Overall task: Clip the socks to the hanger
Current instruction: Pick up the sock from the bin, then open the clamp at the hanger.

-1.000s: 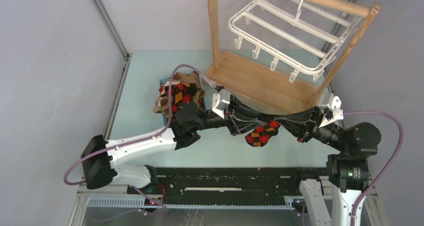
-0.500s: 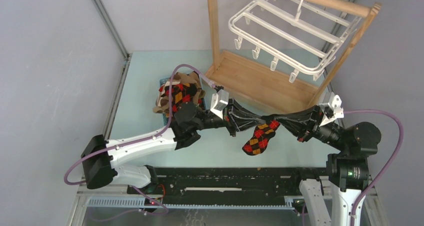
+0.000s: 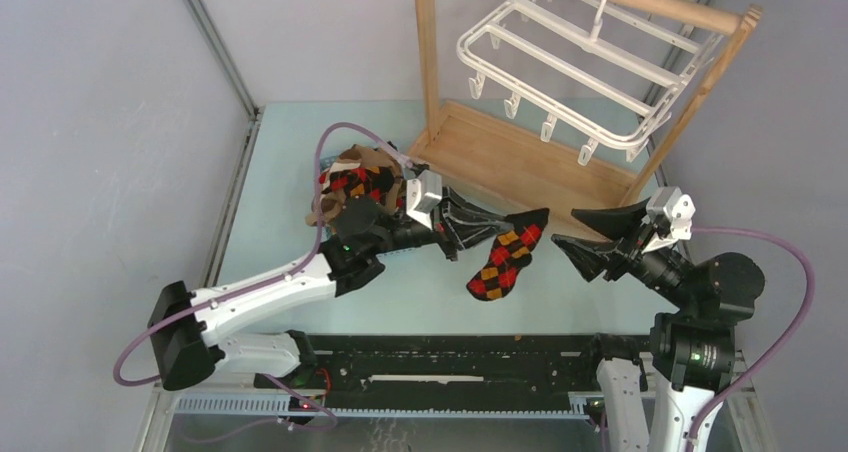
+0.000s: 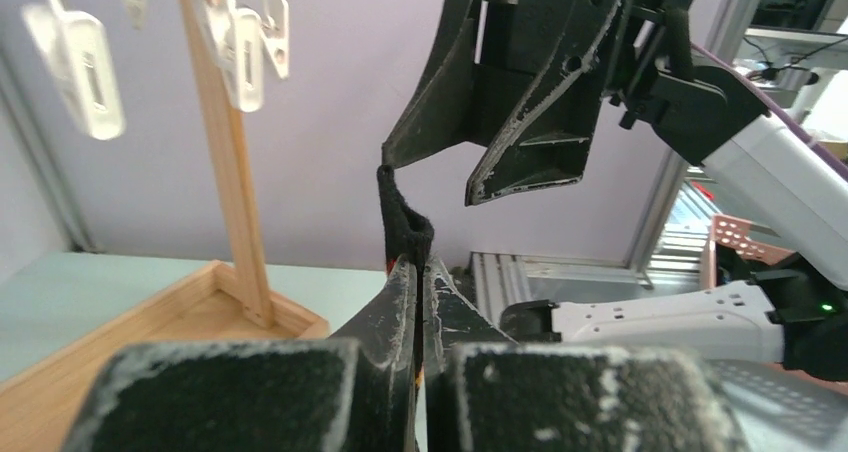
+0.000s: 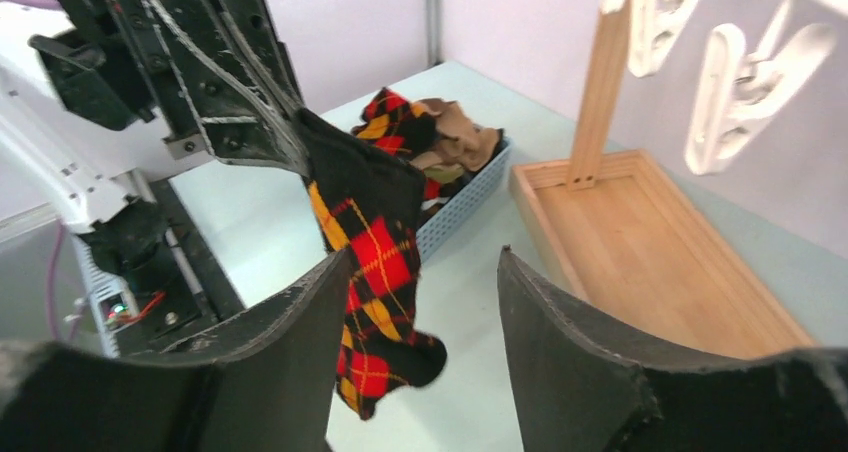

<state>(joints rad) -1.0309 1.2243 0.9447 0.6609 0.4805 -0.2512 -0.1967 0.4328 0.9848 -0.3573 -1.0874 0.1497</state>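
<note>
**Right gripper (image 3: 567, 227) lets go of the argyle sock (image 3: 503, 259)**

Since a second ago its jaws have parted wide and backed toward the bench's (image 3: 290, 162) right edge. Left gripper (image 3: 478, 230) is clamped on the sock's black cuff, and the sock hangs over mid-bench. More socks (image 3: 355, 187) fill the basket (image 5: 465, 207) left of centre. The hanger (image 3: 570, 62) hangs from the wooden stand (image 3: 520, 167) at the far right corner.

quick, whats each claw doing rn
Left claw: shut on a sock.
Right claw: open, holding nothing.
</note>
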